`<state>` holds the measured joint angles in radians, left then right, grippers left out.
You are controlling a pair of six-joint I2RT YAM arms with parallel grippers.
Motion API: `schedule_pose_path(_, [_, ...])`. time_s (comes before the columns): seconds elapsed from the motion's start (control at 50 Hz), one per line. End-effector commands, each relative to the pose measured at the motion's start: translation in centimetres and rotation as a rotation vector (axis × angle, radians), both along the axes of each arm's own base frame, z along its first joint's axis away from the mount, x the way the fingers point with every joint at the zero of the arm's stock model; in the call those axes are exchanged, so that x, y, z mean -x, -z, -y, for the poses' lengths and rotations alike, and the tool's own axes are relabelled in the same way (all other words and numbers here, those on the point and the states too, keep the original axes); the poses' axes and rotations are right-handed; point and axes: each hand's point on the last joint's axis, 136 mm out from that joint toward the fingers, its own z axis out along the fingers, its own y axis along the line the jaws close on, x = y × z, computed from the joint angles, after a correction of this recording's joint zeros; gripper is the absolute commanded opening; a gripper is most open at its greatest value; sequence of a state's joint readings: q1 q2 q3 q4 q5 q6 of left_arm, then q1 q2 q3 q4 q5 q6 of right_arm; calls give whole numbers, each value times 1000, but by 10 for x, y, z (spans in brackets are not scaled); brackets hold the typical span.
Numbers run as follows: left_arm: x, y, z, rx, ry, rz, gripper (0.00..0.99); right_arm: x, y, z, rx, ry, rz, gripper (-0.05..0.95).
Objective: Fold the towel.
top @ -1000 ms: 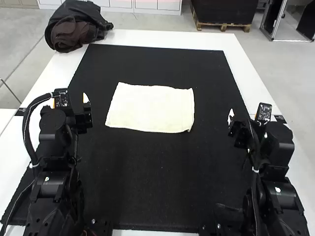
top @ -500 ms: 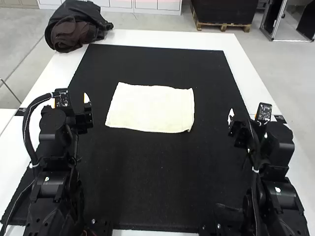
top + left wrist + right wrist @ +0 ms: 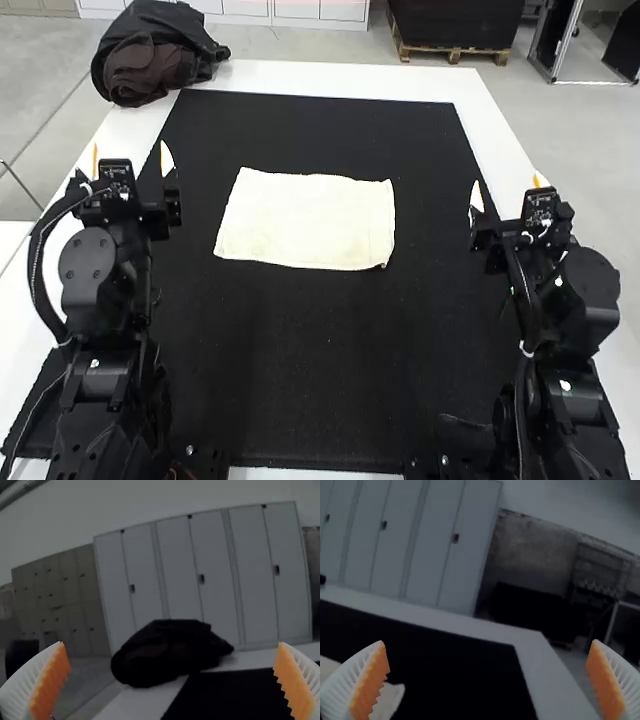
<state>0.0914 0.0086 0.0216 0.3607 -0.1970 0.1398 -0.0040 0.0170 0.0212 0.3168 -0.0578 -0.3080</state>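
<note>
The cream towel lies flat as a rough rectangle on the black mat, its near right corner slightly turned; layers cannot be counted. To the towel's left, clear of it, is my left gripper, open and holding nothing. My right gripper stands open on the towel's other side, also apart from it. In the left wrist view the left gripper has its ribbed fingers wide apart. The right wrist view has the right gripper spread just as wide, with a corner of the towel partly behind one finger.
A dark bundle of fabric rests on the far left corner of the white table, also visible as a dark heap in the left wrist view. Black mat surrounds the towel on all sides.
Both arms have shifted: their wrists tilted up and the grippers moved slightly forward, bringing more of the fingers into sight. The towel has stayed put.
</note>
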Motion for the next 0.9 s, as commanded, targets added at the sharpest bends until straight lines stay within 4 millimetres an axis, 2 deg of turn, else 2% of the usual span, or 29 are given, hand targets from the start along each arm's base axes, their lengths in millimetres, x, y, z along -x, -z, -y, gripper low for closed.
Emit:
schedule_pose_path(0.0, [7, -47, 7, -37, 28, 57, 956, 7, -51, -1, -15, -14, 67, 902])
schedule_pose_path(0.1, [-8, -72, 8, -32, 37, 16, 959, -11, -75, -2, -119, -46, -2, 902])
schedule_pose_path(0.22, [-54, -87, 7, -11, 59, -99, 959, -48, -90, -2, -204, -56, -129, 905])
schedule_pose_path(0.3, [-87, -83, 6, -3, 68, -189, 959, -70, -98, -3, -291, -72, -180, 905])
schedule_pose_path(0.4, [-123, -72, 4, 29, 78, -283, 959, -93, -85, -8, -418, -108, -275, 902])
schedule_pose_path(0.48, [-148, -49, 1, 51, 72, -365, 959, -107, -67, -1, -429, -60, -320, 902])
schedule_pose_path(0.58, [-164, -16, -2, 103, 67, -460, 959, -119, -30, 2, -432, -20, -398, 902])
schedule_pose_path(0.68, [-168, 19, 1, 160, 74, -543, 959, -125, 1, 9, -380, 31, -447, 902])
schedule_pose_path(0.78, [-166, 50, 8, 170, 81, -606, 959, -122, 11, 29, -303, 145, -431, 902])
schedule_pose_path(0.88, [-160, 85, 18, 168, 94, -684, 959, -121, 25, 37, -267, 186, -447, 900])
